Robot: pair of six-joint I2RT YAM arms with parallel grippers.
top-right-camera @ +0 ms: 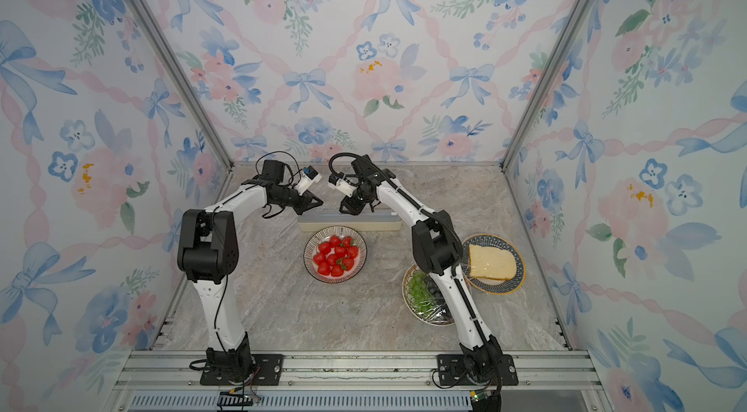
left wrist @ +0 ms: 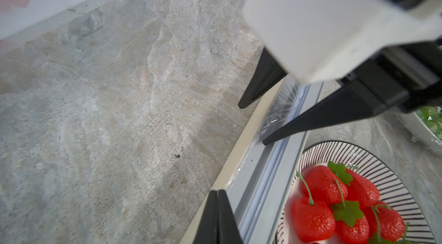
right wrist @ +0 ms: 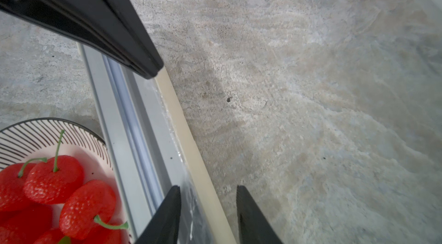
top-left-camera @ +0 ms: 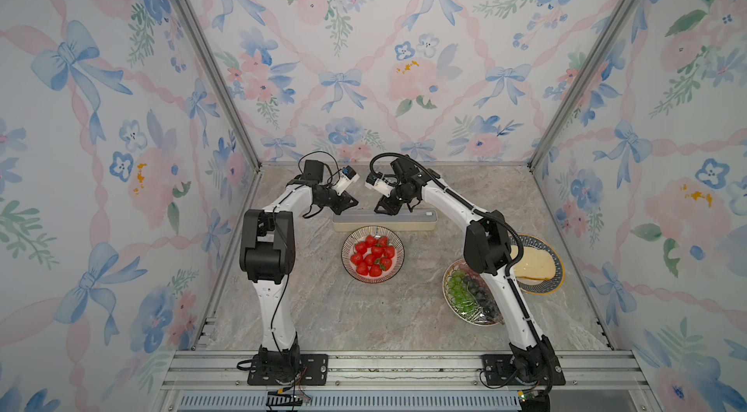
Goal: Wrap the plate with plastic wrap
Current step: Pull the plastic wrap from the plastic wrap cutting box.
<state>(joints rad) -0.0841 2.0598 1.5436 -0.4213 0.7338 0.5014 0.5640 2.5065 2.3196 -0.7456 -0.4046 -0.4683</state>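
Currently on film-pickup step, I judge; plate not covered yet. Long narrow cream box with pale grey-blue top (top-left-camera: 420, 221) lies on table just behind black-striped round plate (left wrist: 392, 183) of red strawberries (top-left-camera: 372, 254). Thin clear crinkly plastic wrap (left wrist: 277, 108) shows only as short free edge on box top. Left gripper (left wrist: 217, 197) clenched at box's cream edge; can't tell if film pinched. Right gripper (right wrist: 208, 186) jaws apart, straddling film edge and cream lip. Next move needs pinch on film alone, then pull toward plate.
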